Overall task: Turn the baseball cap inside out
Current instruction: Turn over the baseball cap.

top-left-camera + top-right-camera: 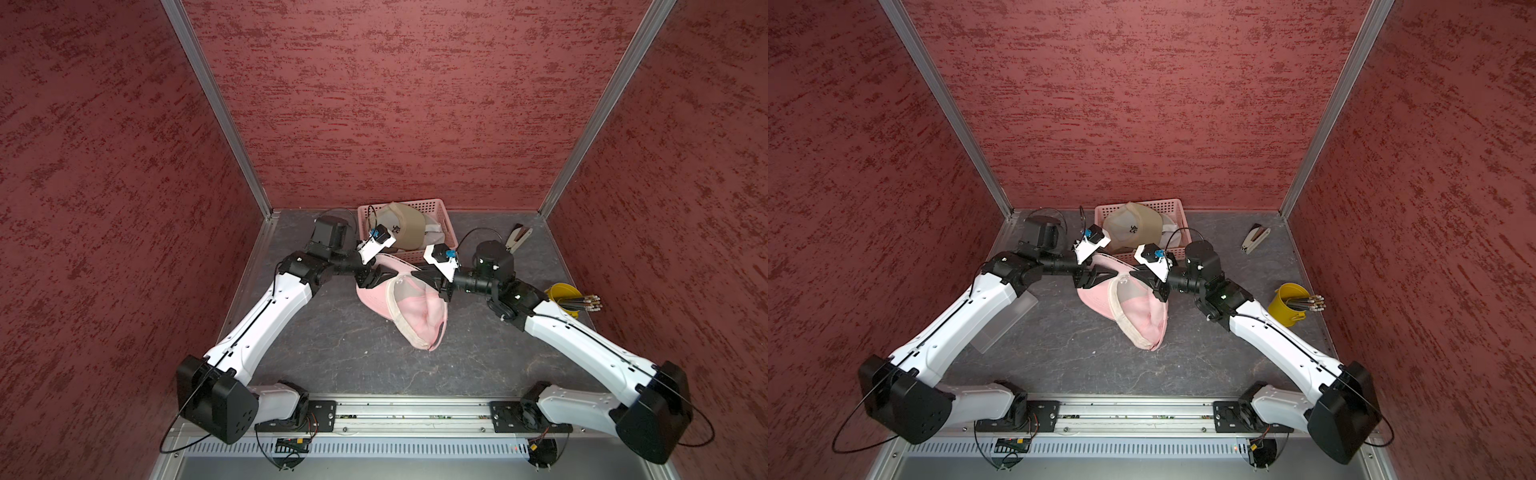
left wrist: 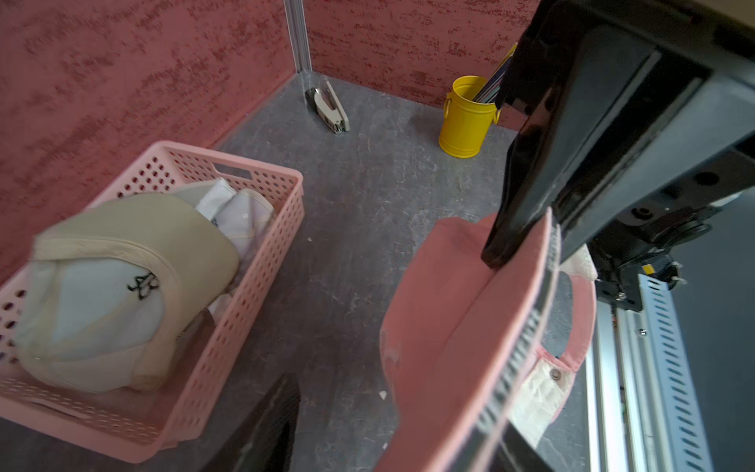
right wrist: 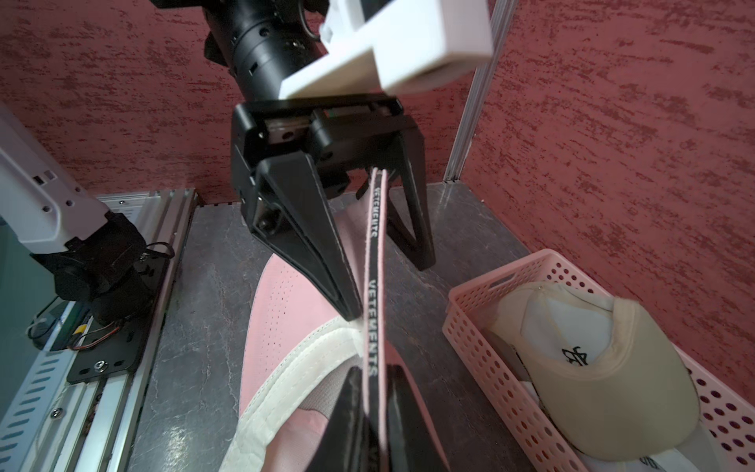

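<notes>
The left gripper (image 3: 388, 291) is found with jaws apart, astride the brim (image 2: 449, 327) of the pink cap (image 1: 415, 311), whose crown hangs above the bench (image 1: 332, 340) at its middle. Lining and sweatband are exposed; eversion is judged incomplete. The right gripper (image 3: 374, 408) is clamped on the brim. The basket (image 1: 419, 203) crowds the rear; free room is noted in front.

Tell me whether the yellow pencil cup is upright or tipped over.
Upright. The yellow cup stands on its base with its mouth facing up, and the pencils lean out over its rim.
</notes>
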Controlling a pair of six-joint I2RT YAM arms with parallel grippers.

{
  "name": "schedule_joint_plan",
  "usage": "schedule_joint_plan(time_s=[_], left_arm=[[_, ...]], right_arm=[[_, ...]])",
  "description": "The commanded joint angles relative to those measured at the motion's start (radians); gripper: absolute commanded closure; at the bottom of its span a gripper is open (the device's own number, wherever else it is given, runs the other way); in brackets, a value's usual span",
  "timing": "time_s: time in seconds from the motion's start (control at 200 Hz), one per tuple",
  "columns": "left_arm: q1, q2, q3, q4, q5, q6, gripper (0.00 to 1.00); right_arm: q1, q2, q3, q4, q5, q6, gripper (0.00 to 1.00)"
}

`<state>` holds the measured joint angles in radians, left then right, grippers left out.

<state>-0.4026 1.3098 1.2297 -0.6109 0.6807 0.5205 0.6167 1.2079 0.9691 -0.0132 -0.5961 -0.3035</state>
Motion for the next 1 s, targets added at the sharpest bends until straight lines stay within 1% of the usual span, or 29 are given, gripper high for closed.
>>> schedule_joint_plan(time_s=[0.0,0.02,0.065,0.105,0.13,0.21,0.255,0.301,0.361,0.376,0.391,0.461,0.541,0.661,0.711,0.761,0.791,0.867,0.897,0.962,0.997], left_arm=[[-0.02,-0.004,0.005,-0.058,0.002,0.017,0.54],[-0.026,-0.007,0.005,-0.064,0.006,0.014,0.58],[-0.041,-0.01,0.013,-0.079,0.015,0.005,0.72],[-0.051,-0.011,0.024,-0.102,0.023,-0.004,0.87],[-0.057,-0.011,0.033,-0.117,0.021,-0.014,1.0],[-0.066,-0.011,0.057,-0.139,0.004,-0.069,1.0],[-0.072,-0.012,0.066,-0.146,-0.008,-0.097,1.0],[-0.078,-0.013,0.072,-0.15,-0.015,-0.126,1.0],[-0.081,-0.014,0.077,-0.154,-0.018,-0.174,1.0],[-0.08,-0.012,0.081,-0.155,-0.023,-0.192,1.0],[-0.081,-0.011,0.082,-0.155,-0.031,-0.208,1.0],[-0.078,0.001,0.095,-0.15,-0.094,-0.307,1.0],[-0.076,0.013,0.097,-0.129,-0.153,-0.408,1.0],[-0.076,0.018,0.091,-0.079,-0.237,-0.535,1.0],[-0.079,0.017,0.091,-0.061,-0.254,-0.572,1.0],[-0.09,0.014,0.091,-0.043,-0.283,-0.602,1.0],[-0.1,0.013,0.094,-0.035,-0.296,-0.61,1.0],[-0.128,0.011,0.109,-0.031,-0.35,-0.621,1.0],[-0.136,0.012,0.115,-0.03,-0.355,-0.621,1.0],[-0.152,0.012,0.126,-0.023,-0.366,-0.616,1.0],[-0.16,0.012,0.13,-0.024,-0.367,-0.611,1.0]], right_arm=[[-0.012,-0.017,0.059,0.032,-0.076,0.009,0.97],[-0.011,-0.015,0.059,0.034,-0.069,0.009,0.97],[-0.012,-0.007,0.061,0.041,-0.036,0.009,0.96],[-0.013,0.001,0.063,0.042,-0.005,0.009,0.95],[-0.018,0.004,0.063,0.046,0.015,0.009,0.94],[-0.039,0.017,0.051,0.072,0.082,0.028,0.92],[-0.049,0.019,0.039,0.097,0.136,0.05,0.87],[-0.061,0.016,0.027,0.114,0.185,0.077,0.75],[-0.068,0.005,0.014,0.131,0.262,0.109,0.44],[-0.068,0.002,0.011,0.131,0.285,0.115,0.39],[-0.068,-0.004,0.009,0.131,0.306,0.119,0.36],[-0.072,-0.035,-0.008,0.126,0.397,0.133,0.27],[-0.072,-0.083,-0.033,0.099,0.474,0.129,0.21],[-0.073,-0.162,-0.086,0.08,0.517,0.149,0.15],[-0.072,-0.188,-0.104,0.068,0.501,0.157,0.16],[-0.07,-0.206,-0.124,0.064,0.478,0.168,0.22],[-0.068,-0.212,-0.133,0.06,0.45,0.179,0.29],[-0.054,-0.206,-0.149,0.06,0.382,0.21,0.52],[-0.047,-0.197,-0.155,0.072,0.36,0.225,0.59],[-0.023,-0.159,-0.167,0.12,0.333,0.26,0.73],[-0.016,-0.128,-0.165,0.146,0.331,0.286,0.78]])
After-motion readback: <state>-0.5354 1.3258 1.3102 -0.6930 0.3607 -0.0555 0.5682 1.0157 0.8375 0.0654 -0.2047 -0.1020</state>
